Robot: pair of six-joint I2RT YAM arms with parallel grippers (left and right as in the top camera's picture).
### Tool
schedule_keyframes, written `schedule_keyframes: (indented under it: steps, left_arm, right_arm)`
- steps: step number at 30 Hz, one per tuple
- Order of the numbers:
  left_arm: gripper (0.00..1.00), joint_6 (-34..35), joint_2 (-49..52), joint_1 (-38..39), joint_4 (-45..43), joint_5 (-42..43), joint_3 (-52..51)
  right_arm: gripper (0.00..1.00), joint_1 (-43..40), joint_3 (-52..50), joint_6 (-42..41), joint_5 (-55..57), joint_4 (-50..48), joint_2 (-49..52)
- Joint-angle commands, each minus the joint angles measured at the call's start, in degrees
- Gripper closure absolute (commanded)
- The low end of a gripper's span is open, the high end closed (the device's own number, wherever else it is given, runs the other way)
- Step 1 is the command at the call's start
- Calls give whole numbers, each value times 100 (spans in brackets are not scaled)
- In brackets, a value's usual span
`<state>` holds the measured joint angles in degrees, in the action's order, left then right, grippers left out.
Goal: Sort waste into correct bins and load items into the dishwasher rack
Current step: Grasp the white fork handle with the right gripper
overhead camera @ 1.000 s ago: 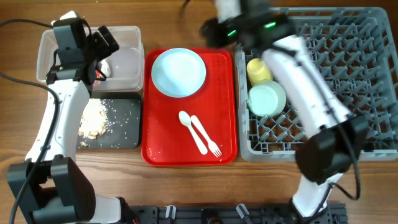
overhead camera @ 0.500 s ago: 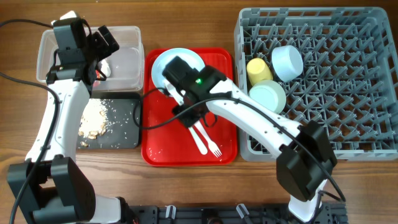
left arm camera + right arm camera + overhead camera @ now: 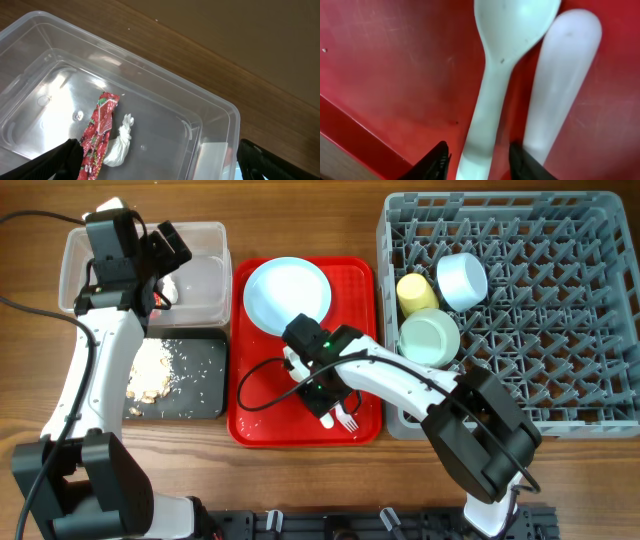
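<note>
White plastic spoon (image 3: 492,90) lies on the flat red serving tray (image 3: 255,410), its handle running between the spread fingers of the right gripper (image 3: 480,160). They stand either side of it with slivers of red showing and pinch nothing yet. The white plastic fork (image 3: 555,85) lies just beside the spoon, at its 3 o'clock in the wrist view, its rounded handle end near the spoon's bowl.

A clean pick looks to depend on closing squarely across the narrow handle alone, low enough to bite without scraping the tray. The 3 o'clock finger must stay clear of the fork, or the two may skid together.

At the tray's 3 o'clock, the large grey plastic dishwasher rack (image 3: 560,310) holds the pale blue bowl (image 3: 462,278), the mint green bowl (image 3: 430,337) and the small yellow cup (image 3: 416,292). The pale blue round plate (image 3: 288,295) sits at the tray's 12 o'clock.

At 10 o'clock the left gripper (image 3: 160,162) hangs over the clear plastic rectangular tub (image 3: 205,280), fingers wide and empty, above the crumpled red wrapper (image 3: 97,135) inside.
</note>
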<state>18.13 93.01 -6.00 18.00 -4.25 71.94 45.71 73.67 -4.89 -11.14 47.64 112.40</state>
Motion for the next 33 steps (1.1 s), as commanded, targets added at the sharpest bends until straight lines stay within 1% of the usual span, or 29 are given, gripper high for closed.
schedule_keyframes:
  steps: [1, 4, 5, 8, 10, 13, 15, 19, 21, 28, 29, 33]
  left_arm:
    - [0, 31, -26, -17, -15, -15, 20]
    - [0, 31, -28, -17, -15, -13, 20]
    - [0, 31, -28, -17, -15, -13, 20]
    - [0, 31, -28, -17, -15, -15, 20]
    - [0, 31, -28, -17, -15, -13, 20]
    - [0, 31, -28, -17, -15, -15, 20]
    - [0, 31, -26, -17, -15, -13, 20]
    - [0, 31, -28, -17, -15, -13, 20]
    - [0, 31, -28, -17, -15, -13, 20]
    - [0, 31, -26, -17, -15, -13, 20]
    - [0, 31, -28, -17, -15, -15, 20]
    - [0, 31, -26, -17, -15, -13, 20]
  right_arm:
    - [56, -13, -20, 295, -37, -162, -9]
    - [51, -15, -20, 387, 57, -269, -9]
    - [47, -15, -20, 389, 74, -299, -9]
    - [46, -15, -20, 485, 122, -476, -9]
    - [48, -15, -20, 487, 284, -575, -9]
    - [49, -15, -20, 492, 424, -662, -9]
    - [57, -15, -20, 501, 540, -796, -11]
    - [60, -15, -20, 640, 649, -1145, -9]
    - [65, -15, -20, 645, 728, -1257, -2]
    - [73, -13, -20, 669, 728, -1272, 66]
    - [75, -13, -20, 739, 721, -1268, 66]
    - [76, -15, -20, 748, 857, -1298, 63]
